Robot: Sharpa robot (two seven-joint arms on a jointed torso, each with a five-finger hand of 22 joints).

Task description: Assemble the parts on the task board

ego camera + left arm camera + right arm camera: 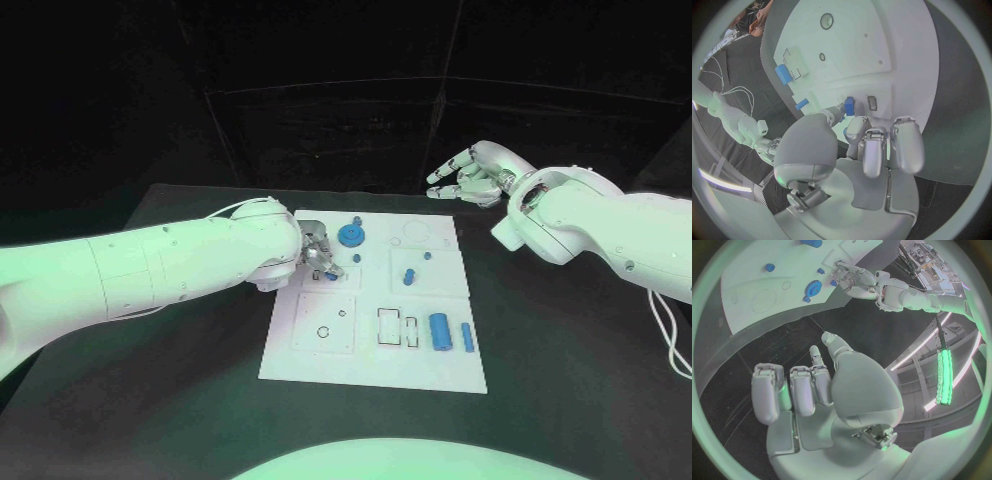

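The white task board lies mid-table. My left hand is low over its near-left upper section and pinches a small blue part between thumb and a finger, right beside a small rectangular slot. My right hand hangs in the air past the board's far right corner, fingers loosely apart and holding nothing. A blue round part stands near the board's top, two small blue pegs lie at its middle, and a blue cylinder and a thin blue bar lie lower right.
The black table extends all round the board. My left forearm lies across the table's left side. In the right wrist view the board and the left hand lie well beyond my right hand.
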